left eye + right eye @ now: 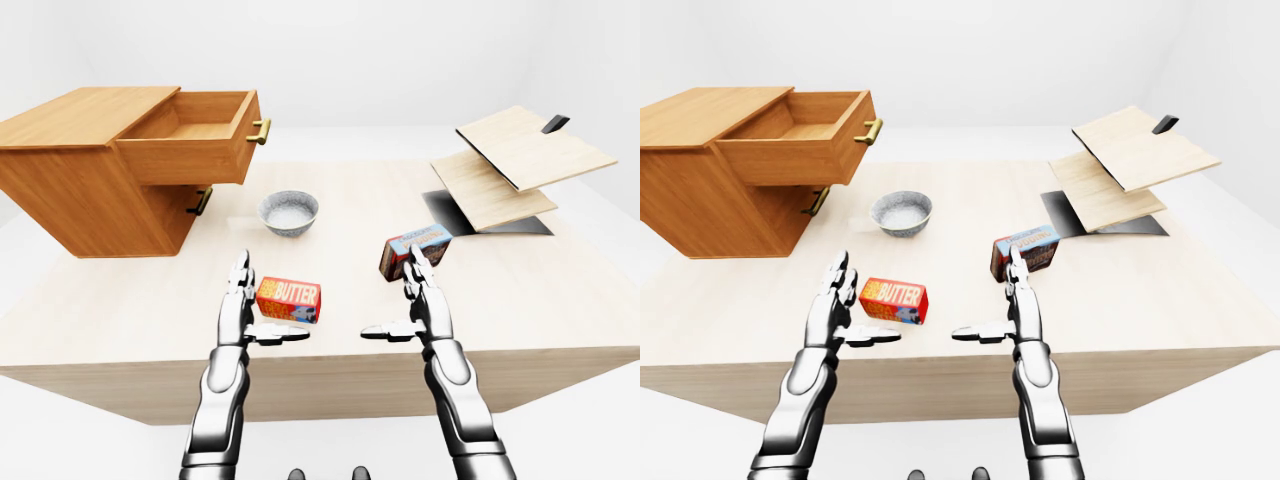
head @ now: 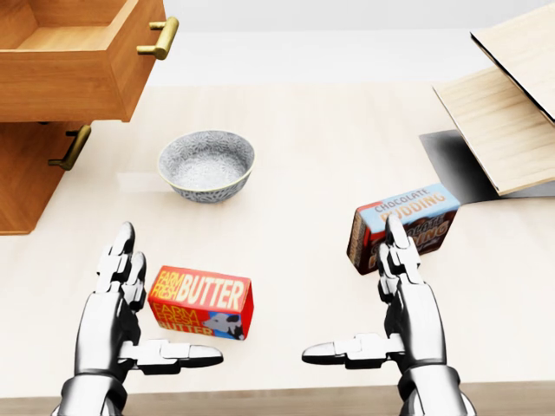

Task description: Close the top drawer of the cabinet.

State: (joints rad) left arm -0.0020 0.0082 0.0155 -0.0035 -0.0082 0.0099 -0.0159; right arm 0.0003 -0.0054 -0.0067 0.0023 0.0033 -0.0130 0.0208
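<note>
A wooden cabinet (image 1: 70,190) stands at the left of the table in the left-eye view. Its top drawer (image 1: 195,140) is pulled out and looks empty, with a brass handle (image 1: 260,131) on its face. The lower drawer's handle (image 1: 200,201) sits below, with that drawer closed. My left hand (image 1: 248,305) hovers open low over the table beside a butter box (image 1: 289,298), well below and to the right of the drawer. My right hand (image 1: 410,300) is open too, just below a chocolate pudding box (image 1: 413,249).
A grey bowl (image 1: 289,212) sits between the cabinet and my hands. At the upper right, tilted wooden boards (image 1: 515,165) lean over a dark plate (image 1: 485,215). The table's near edge (image 1: 330,385) runs under my forearms.
</note>
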